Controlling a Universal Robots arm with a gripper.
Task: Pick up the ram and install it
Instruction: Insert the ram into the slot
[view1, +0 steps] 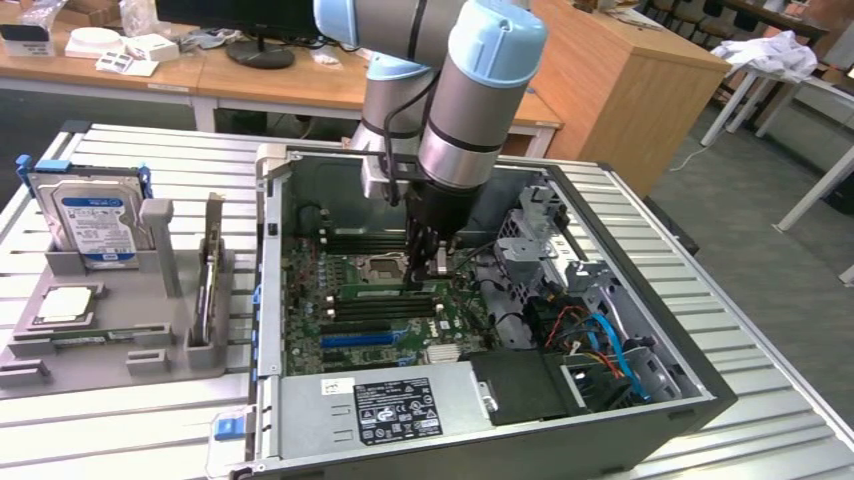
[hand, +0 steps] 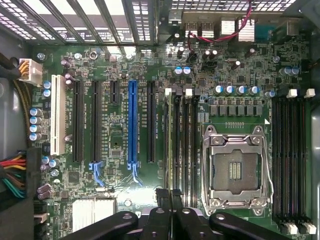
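Note:
The ram (view1: 384, 291) is a thin green stick lying along a black memory slot on the motherboard (view1: 350, 335), inside the open computer case. My gripper (view1: 434, 272) reaches straight down into the case and stands over the end of the ram toward the exterior view's right. Whether it touches the ram I cannot tell. In the wrist view the black fingers (hand: 164, 210) are pressed together, with nothing visible between them. My gripper (hand: 171, 194) lines up there with the near end of the outermost memory slot, where the ram (hand: 170, 145) shows edge-on beside the empty CPU socket (hand: 235, 170).
A grey holder tray (view1: 114, 345) at the exterior view's left carries a blue-labelled hard drive (view1: 94, 225), a square silver chip (view1: 64, 305) and a thin upright strip (view1: 211, 270). Case walls, a drive cage (view1: 541, 235) and cables (view1: 607, 340) crowd the arm.

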